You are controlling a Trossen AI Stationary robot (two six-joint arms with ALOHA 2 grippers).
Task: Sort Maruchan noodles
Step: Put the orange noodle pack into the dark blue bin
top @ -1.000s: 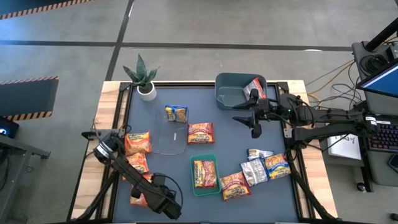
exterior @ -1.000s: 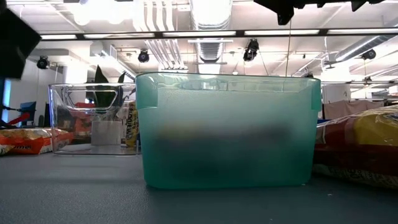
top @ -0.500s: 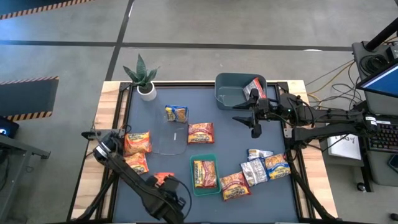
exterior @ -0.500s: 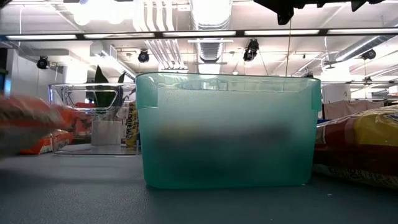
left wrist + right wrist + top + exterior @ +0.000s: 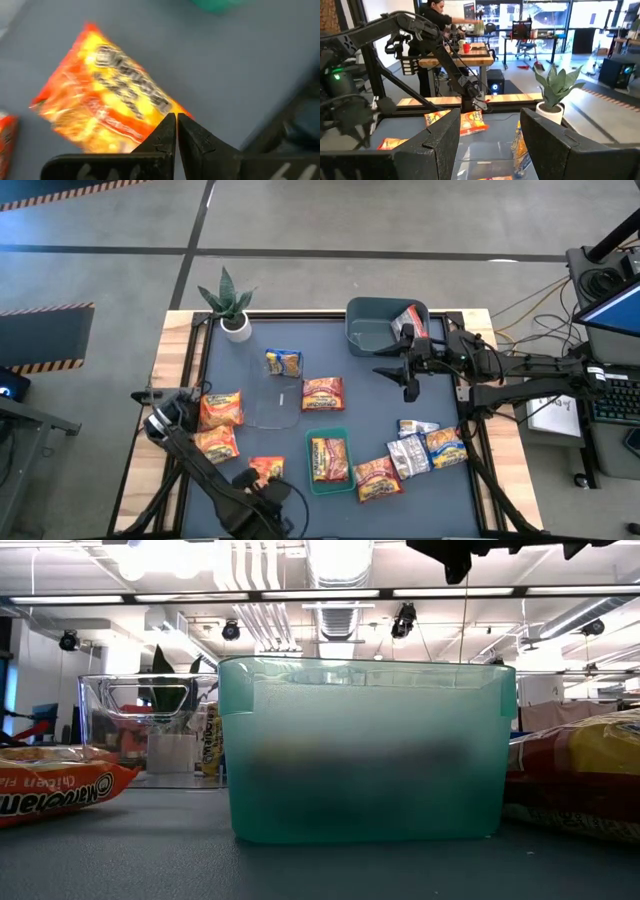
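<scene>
My left gripper [image 5: 262, 482] is near the table's front edge, just left of the green tray [image 5: 342, 434]. It is shut on an orange-red and yellow noodle packet [image 5: 266, 469], which also shows in the left wrist view [image 5: 105, 107] and the low view [image 5: 50, 795]. The tray holds one orange packet [image 5: 328, 457]. My right gripper [image 5: 409, 385] is open and empty by the grey-blue bin [image 5: 372, 330], which holds a silver packet [image 5: 410, 320]. Other packets lie flat on the table: orange ones [image 5: 222, 408] [image 5: 322, 393], and a blue and yellow one [image 5: 283, 363]. My left gripper pinches the orange packet at its edge nearest the gripper [image 5: 161, 114], between the two shut fingertips. The rest of the packet stretches away from the fingers. It is low by the tabletop; I cannot tell whether it touches the table.
A clear container [image 5: 272, 402] stands at the table's middle and a potted plant [image 5: 232, 308] at the far left. Several packets [image 5: 420, 450] lie at the front right. Another orange packet [image 5: 215, 443] lies by the left arm. A person stands beyond the table [image 5: 432, 20].
My left gripper has carried the orange packet from the table's front left toward the right, up to the green tray's left side. The packet shows at the low view's left edge, and my left gripper is still moving.
</scene>
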